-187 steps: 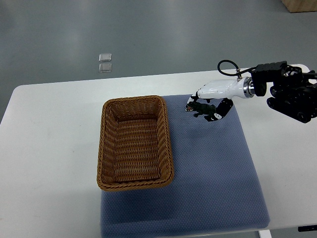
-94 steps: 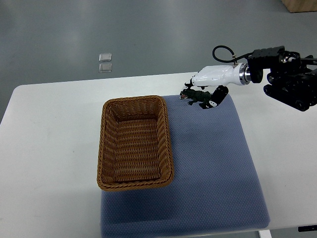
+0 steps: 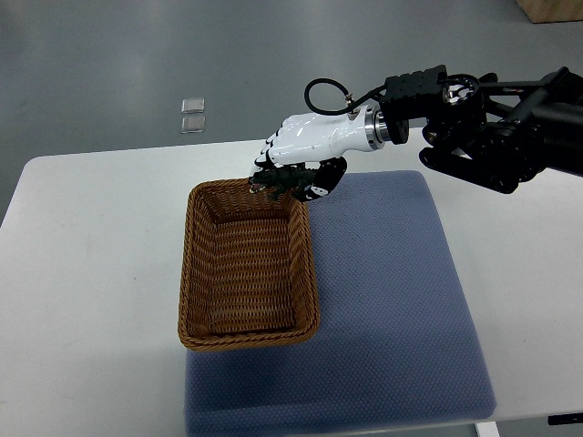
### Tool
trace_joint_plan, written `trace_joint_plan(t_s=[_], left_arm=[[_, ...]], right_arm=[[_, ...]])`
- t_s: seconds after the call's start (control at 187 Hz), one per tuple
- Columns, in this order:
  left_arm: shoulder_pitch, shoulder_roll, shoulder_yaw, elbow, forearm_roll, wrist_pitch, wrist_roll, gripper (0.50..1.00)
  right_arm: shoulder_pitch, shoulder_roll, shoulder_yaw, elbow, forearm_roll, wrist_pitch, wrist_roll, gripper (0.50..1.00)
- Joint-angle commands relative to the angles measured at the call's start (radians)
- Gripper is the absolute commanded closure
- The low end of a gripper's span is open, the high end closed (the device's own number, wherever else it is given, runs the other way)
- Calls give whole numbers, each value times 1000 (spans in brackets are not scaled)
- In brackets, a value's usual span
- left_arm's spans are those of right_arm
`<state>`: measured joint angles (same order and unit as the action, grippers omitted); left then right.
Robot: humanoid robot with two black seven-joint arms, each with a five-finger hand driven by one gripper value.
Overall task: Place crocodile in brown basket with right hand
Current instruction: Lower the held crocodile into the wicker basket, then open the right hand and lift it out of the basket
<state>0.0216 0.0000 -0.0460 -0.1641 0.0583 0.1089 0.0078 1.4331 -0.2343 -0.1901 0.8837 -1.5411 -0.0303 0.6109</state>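
The right hand (image 3: 296,164), fingers clamped around the crocodile (image 3: 284,177), hovers above the brown basket (image 3: 248,264)'s far rim; release remains.

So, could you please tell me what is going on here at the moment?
The robot's right hand is gripping a small dark green toy crocodile and holding it above the far rim of a brown wicker basket. The basket stands at the left edge of a blue mat on a white table and has nothing in it. The crocodile has not yet been let go. The left arm is out of view.
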Motion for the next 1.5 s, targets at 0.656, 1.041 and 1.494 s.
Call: trace_joint_plan(t_s=[0.656,1.041,1.494], left_arm=[[0,0,0,0,0,0,0,500],[0,0,0,0,0,0,0,500],[0,0,0,0,0,0,0,500]], right_arm=[[33,230,-144,24,-96,-76,0,1000],[6,234,-166,-2,-85,-74,0,779],[-26,233,-140,-8,-42,-63,0,572]])
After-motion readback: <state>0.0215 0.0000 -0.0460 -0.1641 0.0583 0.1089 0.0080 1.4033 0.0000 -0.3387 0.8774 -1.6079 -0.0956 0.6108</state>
